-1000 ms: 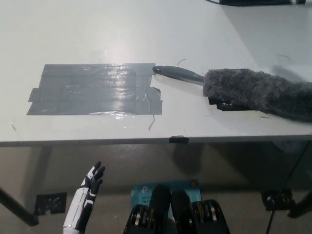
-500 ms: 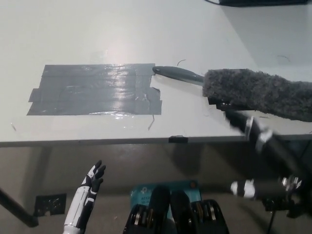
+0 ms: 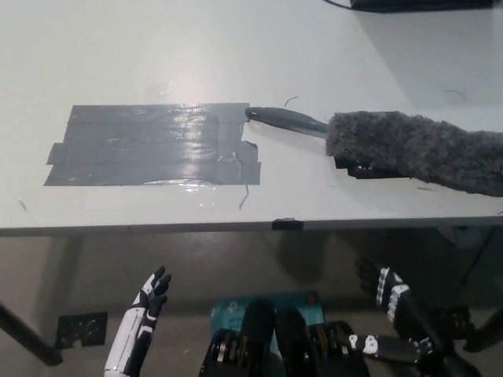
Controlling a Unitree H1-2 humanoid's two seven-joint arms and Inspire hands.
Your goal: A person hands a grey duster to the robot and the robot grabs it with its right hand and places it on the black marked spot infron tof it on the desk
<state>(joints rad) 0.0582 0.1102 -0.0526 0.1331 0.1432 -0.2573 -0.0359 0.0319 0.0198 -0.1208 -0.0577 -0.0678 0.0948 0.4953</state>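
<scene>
Your duster (image 3: pixel 409 148) lies on the desk (image 3: pixel 157 47) with its fluffy head over the black patch (image 3: pixel 149 145), its handle tip touching the grey tape's upper right corner, while the right hand (image 3: pixel 381 284) hangs below the desk edge with fingers apart, holding nothing, and the left hand (image 3: pixel 149 294) rests low, also spread. If the duster is to lie squarely on the patch, grip the handle, not the fluff. No writing reads clearly.
</scene>
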